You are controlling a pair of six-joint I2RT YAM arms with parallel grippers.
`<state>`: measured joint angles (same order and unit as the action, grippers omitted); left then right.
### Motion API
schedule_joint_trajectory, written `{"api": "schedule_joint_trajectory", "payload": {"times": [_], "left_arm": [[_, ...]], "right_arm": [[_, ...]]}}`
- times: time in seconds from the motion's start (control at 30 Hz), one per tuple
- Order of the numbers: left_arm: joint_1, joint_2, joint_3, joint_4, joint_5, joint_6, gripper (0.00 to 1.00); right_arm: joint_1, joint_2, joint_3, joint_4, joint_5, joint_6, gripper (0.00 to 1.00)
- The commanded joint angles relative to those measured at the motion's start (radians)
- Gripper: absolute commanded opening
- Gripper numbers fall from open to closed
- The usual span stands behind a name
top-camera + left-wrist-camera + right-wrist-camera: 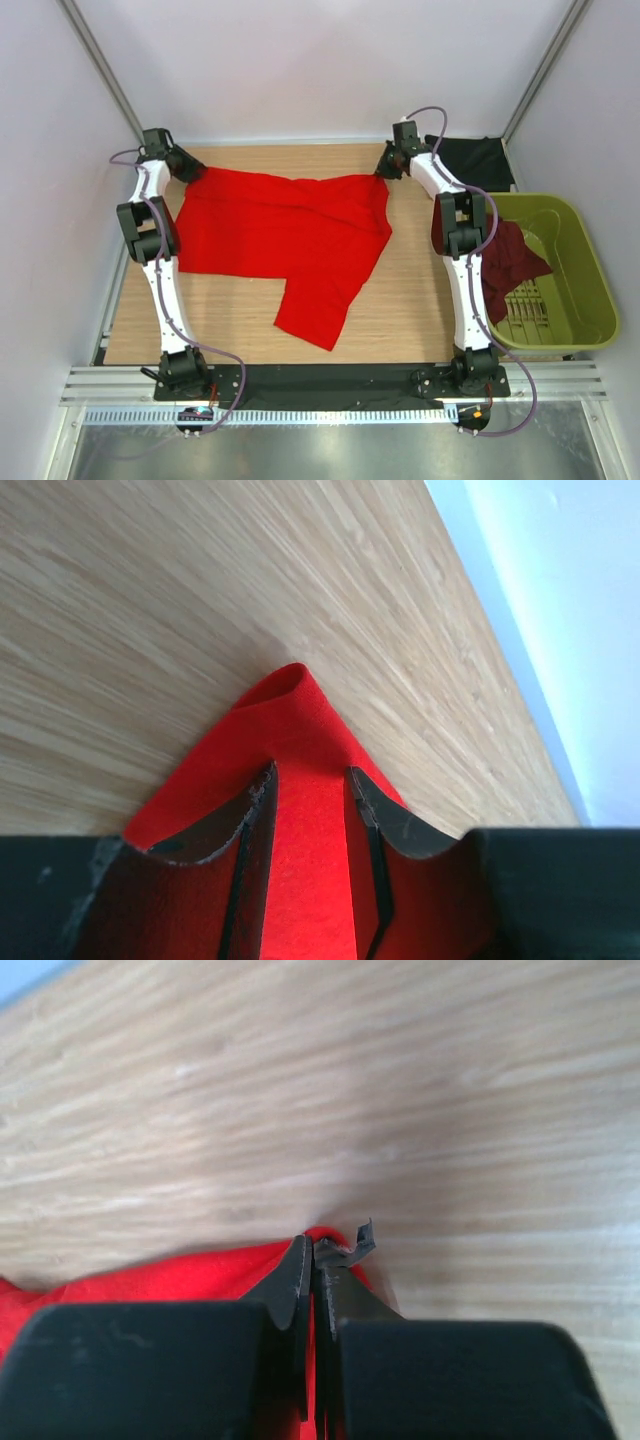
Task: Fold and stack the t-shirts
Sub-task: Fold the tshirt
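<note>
The bright red t-shirt [290, 235] lies spread on the wooden table, one part trailing toward the near edge. My left gripper [190, 170] stands at its far left corner. In the left wrist view that gripper [310, 772] is open, its jaws astride a strip of the red cloth [295, 710], whose curled tip pokes out ahead. My right gripper [383, 172] is at the far right corner. In the right wrist view this gripper [315, 1242] is shut on the red cloth's edge [150, 1280]. A black t-shirt [475, 160] lies at the back right. A dark maroon t-shirt [510, 260] hangs in the basket.
An olive-green plastic basket [580, 290] stands to the right of the table beside the right arm. Walls close the table in at the back and on both sides. Bare wood [420, 300] shows near the front right.
</note>
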<state>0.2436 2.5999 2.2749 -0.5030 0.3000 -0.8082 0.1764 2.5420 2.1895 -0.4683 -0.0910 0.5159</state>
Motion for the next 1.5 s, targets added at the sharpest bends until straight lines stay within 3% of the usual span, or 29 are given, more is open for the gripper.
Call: {"api": "schedule_joint_trajectory", "payload": {"times": [0.0, 0.3, 0.43, 0.5, 0.53, 0.63, 0.83, 0.97, 1.1, 1.27, 1.47], "left_arm": [[0.008, 0.037, 0.017, 0.046, -0.027, -0.029, 0.35], [0.008, 0.037, 0.011, 0.055, -0.084, -0.054, 0.34], [0.008, 0.017, 0.014, 0.069, -0.056, -0.059, 0.35], [0.008, -0.003, 0.011, 0.081, -0.029, -0.068, 0.36], [0.008, -0.029, 0.012, 0.087, -0.021, -0.072, 0.36], [0.01, -0.073, 0.014, 0.103, -0.012, -0.086, 0.39], [-0.004, -0.188, -0.049, 0.092, 0.021, -0.111, 0.46], [-0.024, -0.294, -0.248, 0.046, 0.007, -0.083, 0.45], [-0.066, -0.429, -0.386, -0.04, -0.047, -0.002, 0.45], [-0.128, -0.57, -0.57, -0.106, -0.071, 0.075, 0.43], [-0.175, -0.705, -0.758, -0.129, -0.025, 0.165, 0.43]], "right_arm": [[-0.017, 0.032, 0.042, 0.086, 0.034, 0.022, 0.01], [-0.046, -0.022, -0.076, 0.318, 0.142, 0.139, 0.01], [-0.046, 0.004, -0.015, 0.315, 0.064, 0.141, 0.01], [-0.046, 0.011, 0.028, 0.243, 0.024, 0.124, 0.08], [-0.046, -0.012, 0.032, 0.229, 0.008, 0.096, 0.21], [-0.046, -0.104, -0.025, 0.195, -0.033, 0.041, 0.39], [-0.04, -0.238, -0.121, 0.106, -0.183, -0.053, 0.49], [0.0, -0.266, -0.151, -0.005, -0.256, -0.14, 0.58], [0.018, -0.255, -0.134, -0.068, -0.268, -0.207, 0.61], [0.021, -0.175, -0.036, -0.202, -0.268, -0.247, 0.57], [0.035, -0.167, -0.057, -0.201, -0.282, -0.254, 0.57]]}}
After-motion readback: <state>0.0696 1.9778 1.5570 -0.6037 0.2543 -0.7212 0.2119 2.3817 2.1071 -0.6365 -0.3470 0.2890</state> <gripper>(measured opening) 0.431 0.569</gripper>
